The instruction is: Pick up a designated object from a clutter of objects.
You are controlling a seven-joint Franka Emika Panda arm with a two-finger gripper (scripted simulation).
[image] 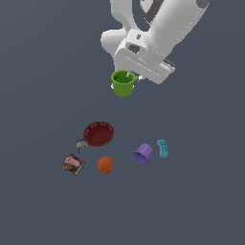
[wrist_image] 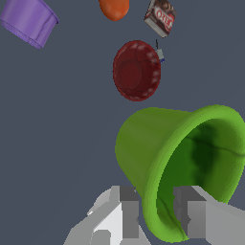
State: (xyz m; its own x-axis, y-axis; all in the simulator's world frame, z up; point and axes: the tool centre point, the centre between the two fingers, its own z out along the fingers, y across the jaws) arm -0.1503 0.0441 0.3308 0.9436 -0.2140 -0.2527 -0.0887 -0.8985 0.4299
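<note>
Clearly aloft, the hand (wrist_image: pixel 158 217) pinches the green cup's (image: pixel 123 84) rim, well above the red bowl (image: pixel 98 133).

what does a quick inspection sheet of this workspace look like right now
surface: plain dark grey floor
job's thing: green cup pinched at its rim, lifted away from the rest
clutter: red bowl, small grey-blue piece beside it, brown-red packet, orange ball, purple cup tipped, teal block
tool: one finger outside the cup wall, one inside
cables: nothing seen
surroundings: nothing seen
</note>
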